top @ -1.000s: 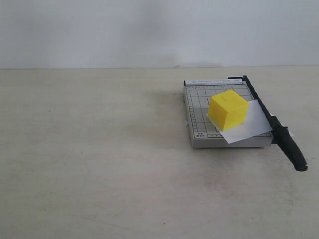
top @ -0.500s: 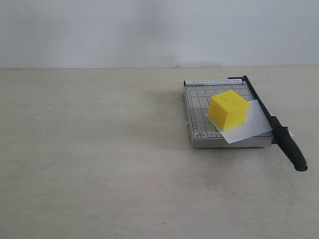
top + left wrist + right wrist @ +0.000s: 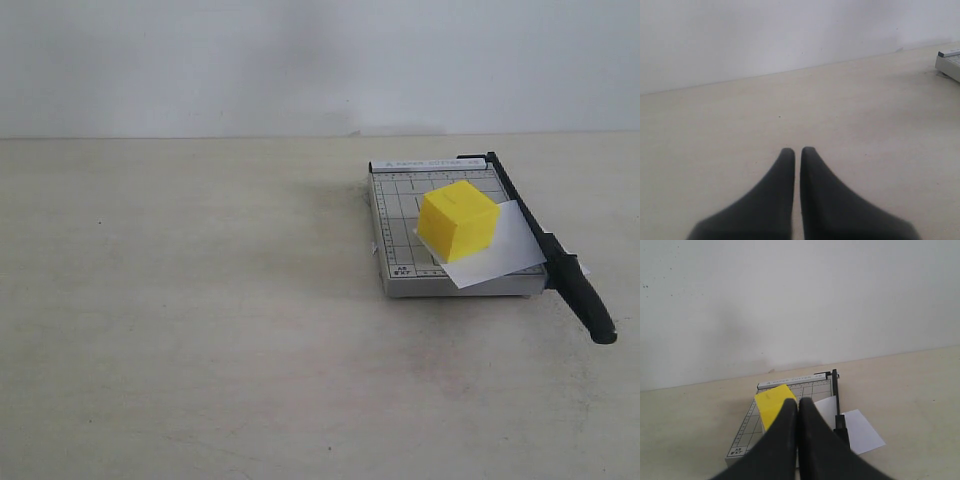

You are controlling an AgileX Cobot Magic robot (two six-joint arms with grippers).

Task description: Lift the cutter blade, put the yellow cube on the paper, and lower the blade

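Yellow cube (image 3: 457, 221) sits on the paper (image 3: 505, 250) on the trimmer base (image 3: 395, 215), cutter blade (image 3: 540, 238) down along that base's edge; left tool (image 3: 796, 150) and right tool (image 3: 798, 401) are pinched shut and empty, so we'd only risk the right one bumping the blade.

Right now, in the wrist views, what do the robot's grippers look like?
The left gripper and right gripper look alike: matte black jaws, smooth, broad at the base and curving to narrow rounded tips. No cables or markings show on them.

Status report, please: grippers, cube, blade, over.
Left gripper shut, empty; right gripper shut, empty. Yellow cube on paper, blade down. Nothing in the way.
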